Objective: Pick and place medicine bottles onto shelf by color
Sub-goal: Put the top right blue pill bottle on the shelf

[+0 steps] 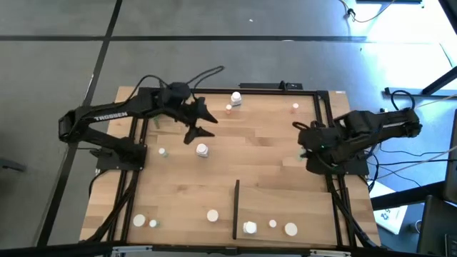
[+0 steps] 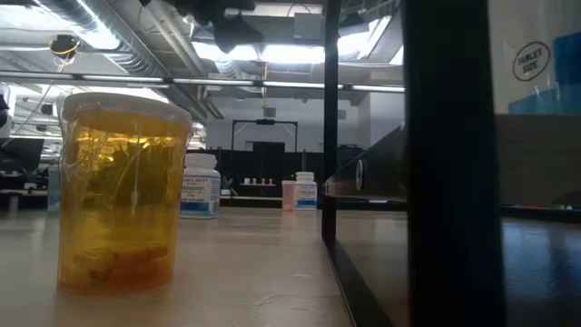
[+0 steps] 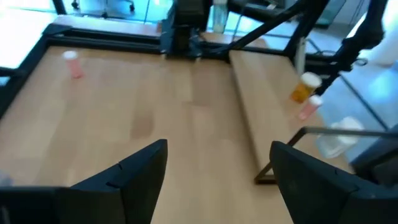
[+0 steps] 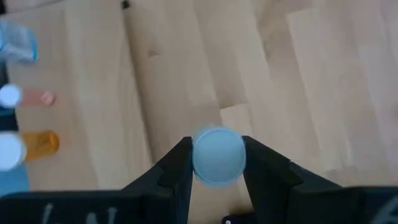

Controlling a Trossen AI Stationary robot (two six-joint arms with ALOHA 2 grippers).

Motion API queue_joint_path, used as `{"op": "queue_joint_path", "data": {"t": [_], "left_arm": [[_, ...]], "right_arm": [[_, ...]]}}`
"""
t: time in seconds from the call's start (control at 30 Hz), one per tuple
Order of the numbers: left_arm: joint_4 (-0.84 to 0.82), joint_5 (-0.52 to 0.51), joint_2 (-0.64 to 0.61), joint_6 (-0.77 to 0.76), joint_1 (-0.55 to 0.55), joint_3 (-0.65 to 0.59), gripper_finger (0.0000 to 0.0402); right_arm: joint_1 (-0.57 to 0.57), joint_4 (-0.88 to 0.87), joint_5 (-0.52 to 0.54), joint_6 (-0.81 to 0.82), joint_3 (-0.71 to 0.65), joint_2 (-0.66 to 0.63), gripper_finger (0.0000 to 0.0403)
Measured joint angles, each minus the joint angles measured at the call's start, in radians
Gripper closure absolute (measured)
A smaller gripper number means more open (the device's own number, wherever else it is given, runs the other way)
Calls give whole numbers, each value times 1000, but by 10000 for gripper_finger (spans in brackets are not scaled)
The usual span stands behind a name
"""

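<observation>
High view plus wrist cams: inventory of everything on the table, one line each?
Far-edge bottles: three, one white, two pinkish, near the far rail.
Mid-table bottles: two, white tops, near the left arm.
Near-edge bottles: six, white tops, three on each side of the black strip.
Black strip: one, black, upright on the near half of the table.
Held bottle: one, pale top, between the right gripper's fingers.
Tabletop: one, light wood, black frame rails.
Left gripper: open, empty, over the far left of the table.
Right gripper: shut on the held bottle, at the right edge.
</observation>
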Motion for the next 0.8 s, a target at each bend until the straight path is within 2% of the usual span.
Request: {"op": "queue_joint_path", "data": {"t": [0.23, 0.43, 0.53, 0.8], "left_arm": [[113, -164, -4, -97, -192, 0, 124], [133, -324, -4, -130, -324, 0, 124], [131, -356, -4, -130, -362, 0, 124], [131, -368, -4, -130, -400, 0, 124]], "right_arm": [[202, -19, 26, 88, 0, -5, 279], [390, -18, 62, 324, -1, -15, 279], [474, -13, 96, 440, -1, 11, 279], [629, -9, 74, 696, -1, 148, 278]]}}
